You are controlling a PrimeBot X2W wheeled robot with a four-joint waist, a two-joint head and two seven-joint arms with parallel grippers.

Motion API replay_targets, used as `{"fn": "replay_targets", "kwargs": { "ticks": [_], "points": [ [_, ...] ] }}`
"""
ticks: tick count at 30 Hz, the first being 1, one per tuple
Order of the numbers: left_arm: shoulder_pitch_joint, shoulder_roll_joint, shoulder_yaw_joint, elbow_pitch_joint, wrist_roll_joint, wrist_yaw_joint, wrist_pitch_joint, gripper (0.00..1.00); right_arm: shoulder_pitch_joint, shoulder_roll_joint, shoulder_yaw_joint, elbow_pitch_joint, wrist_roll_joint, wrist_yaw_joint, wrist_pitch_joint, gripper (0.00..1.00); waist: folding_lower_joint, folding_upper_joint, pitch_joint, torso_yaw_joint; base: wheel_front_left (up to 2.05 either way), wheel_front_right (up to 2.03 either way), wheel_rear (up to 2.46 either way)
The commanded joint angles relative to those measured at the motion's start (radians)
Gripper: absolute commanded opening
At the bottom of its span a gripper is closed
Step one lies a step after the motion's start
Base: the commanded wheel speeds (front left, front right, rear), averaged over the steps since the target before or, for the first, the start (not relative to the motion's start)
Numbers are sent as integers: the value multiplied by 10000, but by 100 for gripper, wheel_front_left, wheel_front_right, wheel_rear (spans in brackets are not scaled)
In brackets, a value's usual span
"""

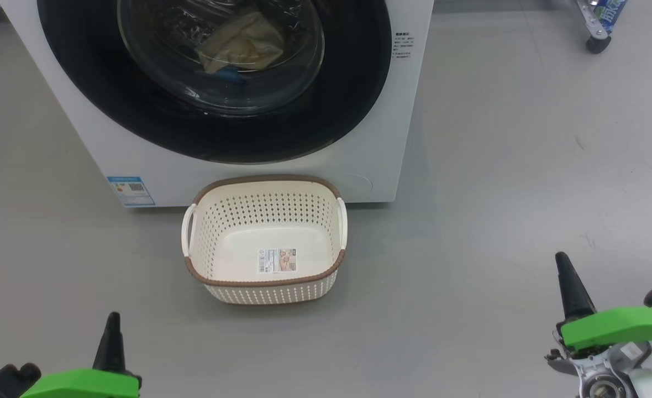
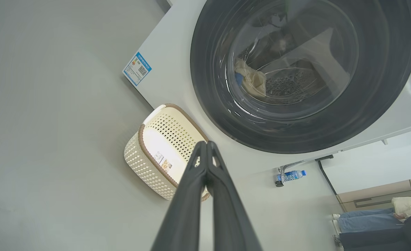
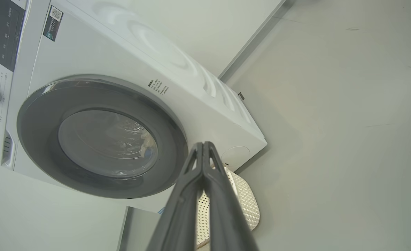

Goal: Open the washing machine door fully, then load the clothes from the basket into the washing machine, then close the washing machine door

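Black-rimmed with a bulging clear glass centre, the round washing machine door [image 1: 215,132] sat shut on the big white front-loading washing machine [image 1: 359,160] at the far side. Behind the glass, the pale cream-yellow clothes [image 1: 243,47] with a small blue bit lay in the drum. Just in front of the machine stood the small cream perforated plastic basket [image 1: 265,282] with a brown rim, a paper label [image 1: 277,260] on its floor. Near left and near right, the left gripper [image 1: 113,320] and right gripper [image 1: 562,261] hovered over the grey floor [image 1: 497,193], well apart from the basket. Each had its dark fingers pressed together on nothing.
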Motion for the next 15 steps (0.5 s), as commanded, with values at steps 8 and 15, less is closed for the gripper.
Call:
{"fn": "replay_targets", "kwargs": {
  "ticks": [8, 15],
  "points": [
    [-564, 31, 367, -196, -993, -73, 261, 0, -536, -117, -81, -252, 1045, -21, 273, 0, 0, 0, -44, 35, 0, 0, 0],
    [-646, -8, 437, -138, -1757, -100, 465, 0, -570, -102, -174, -230, 1831, -23, 477, 0, 0, 0, -82, 66, 0, 0, 0]
  ]
}}
